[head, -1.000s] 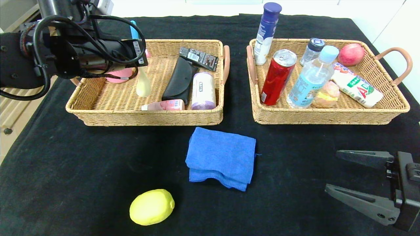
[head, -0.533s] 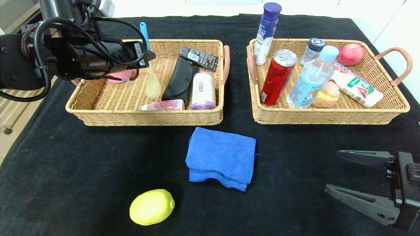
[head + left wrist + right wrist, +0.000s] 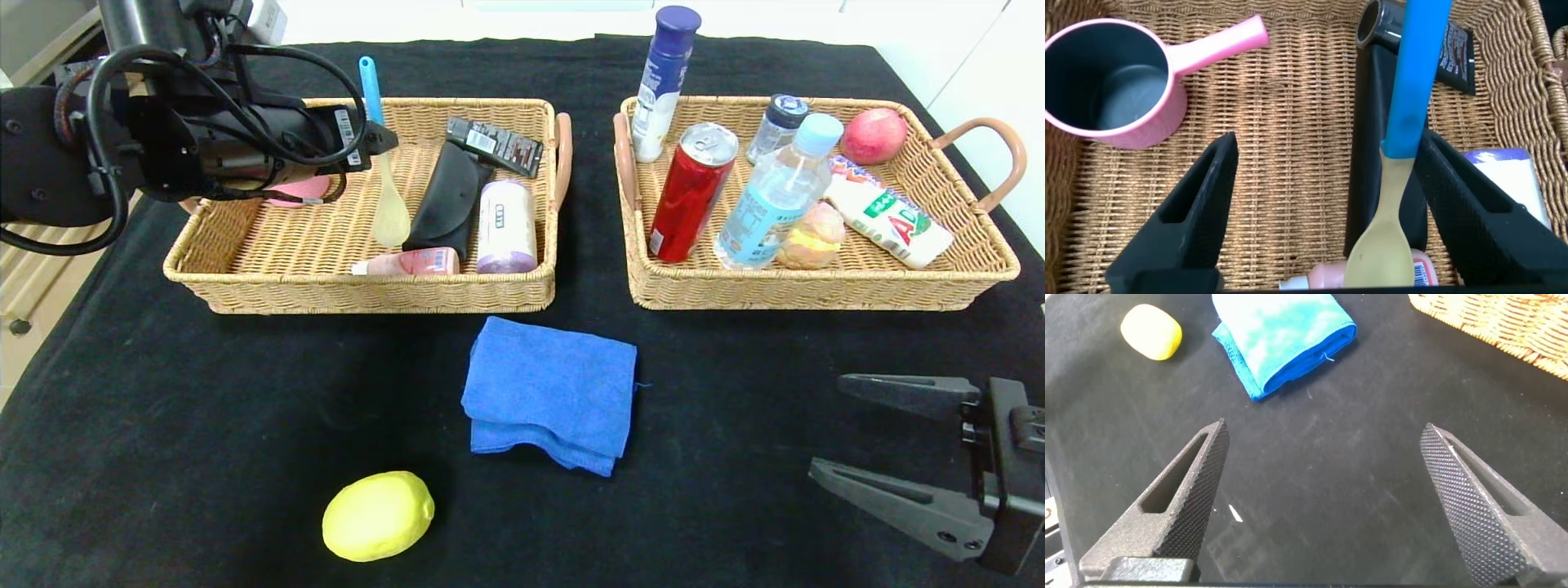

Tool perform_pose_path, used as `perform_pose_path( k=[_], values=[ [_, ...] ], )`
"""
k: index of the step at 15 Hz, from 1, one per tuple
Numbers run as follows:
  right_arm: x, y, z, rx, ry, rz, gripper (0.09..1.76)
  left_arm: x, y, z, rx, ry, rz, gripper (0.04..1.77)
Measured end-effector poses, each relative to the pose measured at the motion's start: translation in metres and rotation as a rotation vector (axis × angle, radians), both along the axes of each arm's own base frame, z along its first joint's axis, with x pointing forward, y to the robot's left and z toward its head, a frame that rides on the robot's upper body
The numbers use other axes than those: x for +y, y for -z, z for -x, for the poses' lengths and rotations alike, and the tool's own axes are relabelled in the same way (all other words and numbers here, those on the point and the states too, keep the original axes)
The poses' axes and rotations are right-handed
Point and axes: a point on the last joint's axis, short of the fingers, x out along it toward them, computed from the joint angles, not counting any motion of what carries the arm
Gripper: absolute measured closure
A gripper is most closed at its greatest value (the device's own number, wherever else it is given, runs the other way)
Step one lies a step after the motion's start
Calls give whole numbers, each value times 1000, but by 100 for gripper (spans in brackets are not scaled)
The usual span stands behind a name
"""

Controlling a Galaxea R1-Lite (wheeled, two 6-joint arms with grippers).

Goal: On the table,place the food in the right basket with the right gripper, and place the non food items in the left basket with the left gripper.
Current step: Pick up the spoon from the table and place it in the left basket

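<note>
Where baskets [image 3: 522, 298] [image 3: 816, 294] number two: one lemon [image 3: 377, 515].

In the head view the left arm [image 3: 163, 139] covers most of the pink saucepan [image 3: 298, 189] and the far left corner of the left basket [image 3: 245, 269]. Of the fingers of the left claw [image 3: 1315, 212] only one tip can be seen there; the left wrist view shows them, but its lower edge cuts them off. That edge also cuts the bowl of the spoon [image 3: 1392, 204] and the small pink bottle [image 3: 1327, 278]. The right claw [image 3: 882, 445] is cut by the right edge of the head view. The print on the water bottle's [image 3: 771, 200] label is too small to read.
</note>
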Motion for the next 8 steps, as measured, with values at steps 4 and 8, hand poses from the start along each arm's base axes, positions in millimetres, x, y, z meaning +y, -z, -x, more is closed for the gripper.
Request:
perform_pose_path(
  k=[4, 8],
  values=[
    [0, 0, 0, -1, 0, 2, 14, 0, 4, -1, 4, -1, 0, 21],
    [0, 0, 0, -1, -1, 2, 14, 0, 6, -2, 9, -1, -1, 17]
  ],
)
